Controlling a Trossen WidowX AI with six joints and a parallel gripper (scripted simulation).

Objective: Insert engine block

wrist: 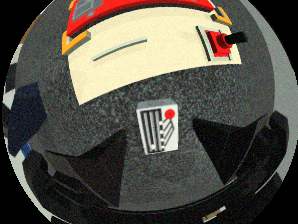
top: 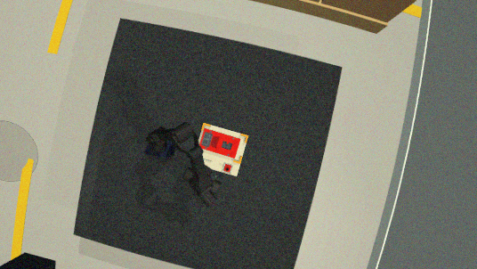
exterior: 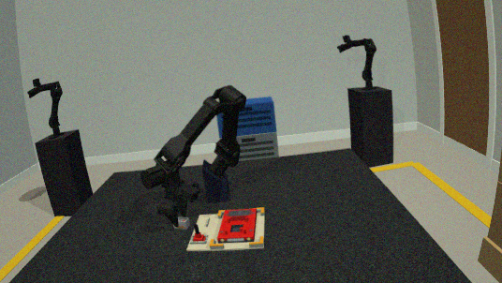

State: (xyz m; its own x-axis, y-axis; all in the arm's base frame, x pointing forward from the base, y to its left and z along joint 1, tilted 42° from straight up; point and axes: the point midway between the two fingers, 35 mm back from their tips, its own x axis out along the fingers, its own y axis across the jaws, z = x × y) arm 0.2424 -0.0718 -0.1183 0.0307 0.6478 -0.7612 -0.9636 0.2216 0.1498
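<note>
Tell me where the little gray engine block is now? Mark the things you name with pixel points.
In the wrist view, the engine block (exterior: 182, 222) (wrist: 158, 127) sits on the dark mat between the gripper's open fingers, beside the cream board (exterior: 204, 227) (wrist: 120, 65).

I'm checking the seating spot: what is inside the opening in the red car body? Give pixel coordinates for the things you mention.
The opening (top: 227, 145) (exterior: 237, 228) in the red car body (top: 236, 150) (exterior: 226, 225) shows only dark grey; no engine block shows inside. Its floor's details are too small to make out.
</note>
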